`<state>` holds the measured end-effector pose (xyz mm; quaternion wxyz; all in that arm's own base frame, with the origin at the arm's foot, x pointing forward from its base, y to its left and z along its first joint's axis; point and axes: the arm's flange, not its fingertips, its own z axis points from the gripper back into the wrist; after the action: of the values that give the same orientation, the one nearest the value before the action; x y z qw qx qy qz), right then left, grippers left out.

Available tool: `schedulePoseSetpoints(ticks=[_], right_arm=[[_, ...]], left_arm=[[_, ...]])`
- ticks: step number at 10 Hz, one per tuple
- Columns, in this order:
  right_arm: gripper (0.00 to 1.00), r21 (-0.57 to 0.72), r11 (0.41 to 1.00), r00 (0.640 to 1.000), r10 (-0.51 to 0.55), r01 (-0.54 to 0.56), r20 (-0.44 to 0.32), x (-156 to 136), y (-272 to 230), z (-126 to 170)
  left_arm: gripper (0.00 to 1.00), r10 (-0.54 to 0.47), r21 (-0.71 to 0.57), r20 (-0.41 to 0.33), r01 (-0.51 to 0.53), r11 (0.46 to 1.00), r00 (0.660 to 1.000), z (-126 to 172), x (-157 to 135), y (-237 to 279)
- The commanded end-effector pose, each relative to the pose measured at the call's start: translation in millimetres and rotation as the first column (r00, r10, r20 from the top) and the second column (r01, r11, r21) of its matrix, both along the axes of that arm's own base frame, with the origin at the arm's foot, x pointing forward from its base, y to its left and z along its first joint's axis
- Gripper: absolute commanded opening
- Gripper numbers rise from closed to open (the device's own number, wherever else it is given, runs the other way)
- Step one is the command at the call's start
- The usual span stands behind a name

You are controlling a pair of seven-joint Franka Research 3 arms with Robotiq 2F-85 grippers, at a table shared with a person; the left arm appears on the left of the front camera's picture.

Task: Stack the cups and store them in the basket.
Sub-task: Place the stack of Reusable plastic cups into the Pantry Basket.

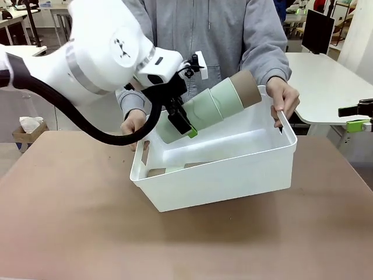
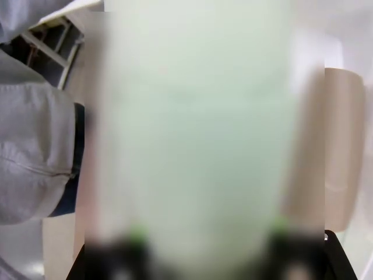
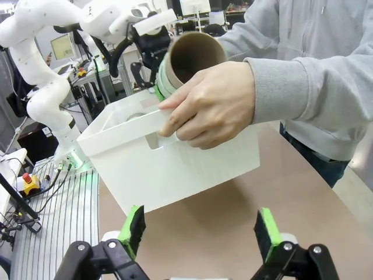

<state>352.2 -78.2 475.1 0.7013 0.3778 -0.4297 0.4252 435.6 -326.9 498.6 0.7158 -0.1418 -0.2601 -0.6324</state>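
In the front view you are seeing the left gripper [image 1: 182, 123] clamping the narrow end of a stack of cups [image 1: 213, 105], its fingers closed on the pale green bottom cup. The stack is lying tilted, its tan-brown open end pointing up and away from the gripper, and it is hanging above the open basket [image 1: 233, 175]. The basket is being held tipped above the brown table [image 1: 70, 221], its near side toward you lower. The person across the table is holding the basket by its rim, one hand [image 1: 284, 99] at the far right corner of the basket and the other hand [image 1: 135, 123] at its left end, just behind the gripper. Inside the basket, low on the left, something pale is lying, too hidden to name.

In the left wrist view you are looking at a blurred pale green cup [image 2: 198, 128] sitting between the green pads, with a tan surface beside it.

In the right wrist view the right gripper [image 3: 201, 233] is standing wide open with nothing between its fingers, hovering over the table just in front of the basket [image 3: 145, 169]. The person's hand [image 3: 210, 105] is gripping the basket's rim, and the stack's brown mouth [image 3: 195, 55] is showing above that rim.
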Motion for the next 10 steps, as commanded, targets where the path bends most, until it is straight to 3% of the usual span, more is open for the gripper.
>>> schedulePoseSetpoints(ticks=[1, 5, 10], right_arm=[[1.0, 0.011, 1.0, 1.0, -0.002, 0.002, -0.007, 0.0, -0.4, 4.8], [1.0, 0.011, 1.0, 1.0, -0.002, 0.002, -0.007, 0.0, -0.4, 4.8], [1.0, 0.011, 1.0, 1.0, -0.002, 0.002, -0.007, 0.0, -0.4, 4.8]], left_arm=[[0.84, 0.049, 0.031, -0.006, -0.049, 0.998, 0.999, -6.1, 14.2, -12.2], [0.84, 0.075, 0.116, -0.025, -0.071, 0.991, 0.997, -47.0, 31.9, -27.7], [0.84, 0.08, 0.103, 0.003, -0.08, 0.991, 0.997, -72.3, 43.6, -39.3]])
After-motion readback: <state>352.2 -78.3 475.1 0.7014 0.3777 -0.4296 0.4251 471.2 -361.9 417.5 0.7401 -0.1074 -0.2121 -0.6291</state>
